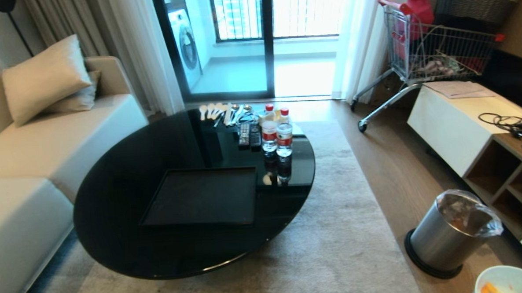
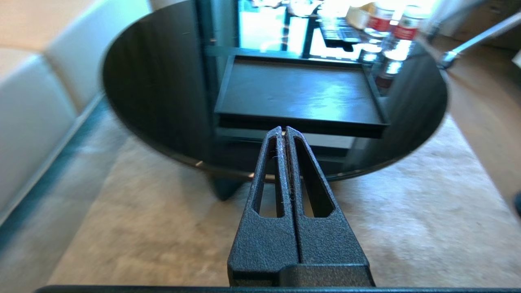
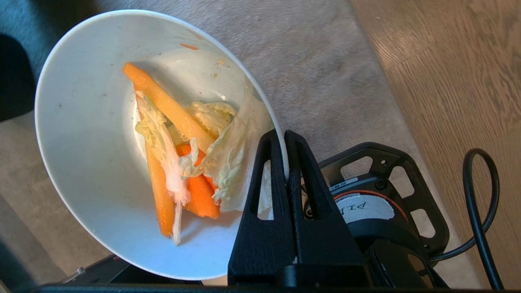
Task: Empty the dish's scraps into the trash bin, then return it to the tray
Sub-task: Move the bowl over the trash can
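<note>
From the head, the dish (image 1: 509, 281) shows low at the near right, just this side of the trash bin (image 1: 450, 233) and not yet over its mouth. The tray (image 1: 203, 196) lies bare on the round black bench (image 1: 127, 201), well left of the trash bin. I judge the carry to the trash bin is in hand; next the dish must go above the liner and tip.

At the left wrist, the left pincer (image 2: 283, 131) is closed on nothing, well short of the tray.

At the right wrist, the right pincer (image 3: 283, 136) is clamped tight on the dish rim, the scraps (image 3: 183, 162) inside.
</note>
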You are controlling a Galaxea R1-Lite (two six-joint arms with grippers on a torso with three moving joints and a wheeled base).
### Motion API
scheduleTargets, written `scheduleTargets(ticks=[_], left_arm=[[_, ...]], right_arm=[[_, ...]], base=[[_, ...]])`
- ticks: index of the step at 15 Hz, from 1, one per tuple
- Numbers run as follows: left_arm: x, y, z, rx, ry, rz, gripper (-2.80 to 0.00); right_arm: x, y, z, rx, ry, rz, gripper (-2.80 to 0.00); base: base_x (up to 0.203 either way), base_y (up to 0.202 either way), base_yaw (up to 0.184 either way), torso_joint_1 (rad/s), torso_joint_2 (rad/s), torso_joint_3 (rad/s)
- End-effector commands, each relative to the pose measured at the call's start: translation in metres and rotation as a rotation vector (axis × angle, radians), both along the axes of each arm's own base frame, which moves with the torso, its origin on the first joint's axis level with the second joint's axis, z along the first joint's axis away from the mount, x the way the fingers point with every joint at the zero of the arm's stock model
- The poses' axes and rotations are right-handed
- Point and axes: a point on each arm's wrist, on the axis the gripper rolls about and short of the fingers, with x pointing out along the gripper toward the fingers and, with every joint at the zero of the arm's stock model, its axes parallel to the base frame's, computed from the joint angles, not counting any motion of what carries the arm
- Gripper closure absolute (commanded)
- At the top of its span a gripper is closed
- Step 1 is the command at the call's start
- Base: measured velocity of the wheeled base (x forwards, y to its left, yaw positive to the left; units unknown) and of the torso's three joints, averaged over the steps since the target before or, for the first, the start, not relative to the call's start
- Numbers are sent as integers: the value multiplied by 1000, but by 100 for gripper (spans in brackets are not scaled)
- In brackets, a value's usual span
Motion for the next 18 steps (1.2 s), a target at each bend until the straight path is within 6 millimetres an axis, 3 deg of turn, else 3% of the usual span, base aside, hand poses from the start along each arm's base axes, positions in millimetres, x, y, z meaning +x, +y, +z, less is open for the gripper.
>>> scheduleTargets(ticks=[1,18], left_arm=[[0,0,0,-1,-1,0,0],[0,0,0,-1,-1,0,0]], right_arm=[[-1,0,0,1,3,-3,0],[-5,-1,-1,2,22,-15,0]], base=[[0,9,-169,1,2,6],[0,10,-164,3,2,2]])
